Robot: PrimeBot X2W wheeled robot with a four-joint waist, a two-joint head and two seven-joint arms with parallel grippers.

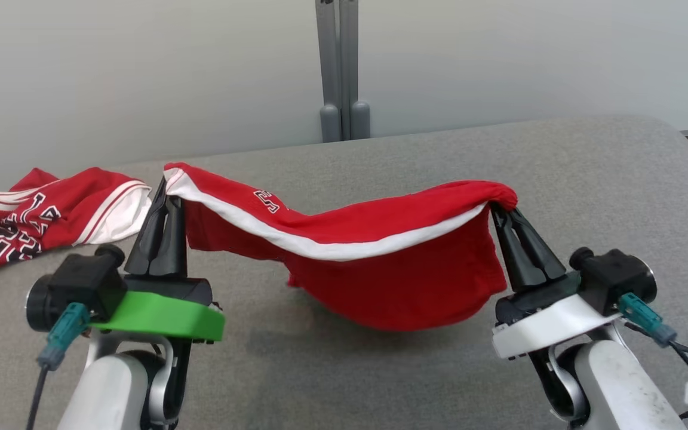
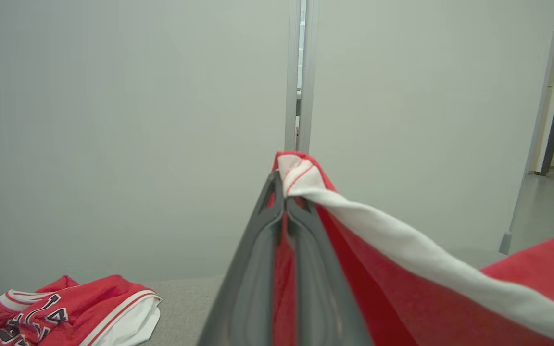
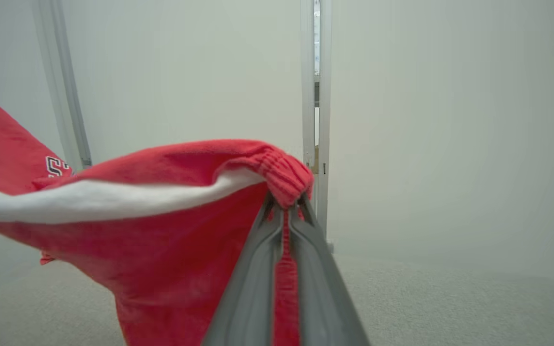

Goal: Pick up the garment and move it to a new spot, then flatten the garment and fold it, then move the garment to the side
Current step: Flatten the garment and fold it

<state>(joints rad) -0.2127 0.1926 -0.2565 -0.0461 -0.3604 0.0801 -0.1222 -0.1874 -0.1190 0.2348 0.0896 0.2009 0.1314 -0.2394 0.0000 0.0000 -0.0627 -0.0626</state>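
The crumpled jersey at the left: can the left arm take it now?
Probably not yet: the left pincer is shut on the red garment, though the jersey lies near with nothing between.

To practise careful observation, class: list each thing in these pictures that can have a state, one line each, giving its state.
Shorts: lifted, strung between both grippers, sagging in the middle, not yet flattened or folded.
Left gripper: shut on the shorts' striped end.
Right gripper: shut on the shorts' gathered red end.
Jersey: crumpled, lying on the table to the left, apart from both grippers.
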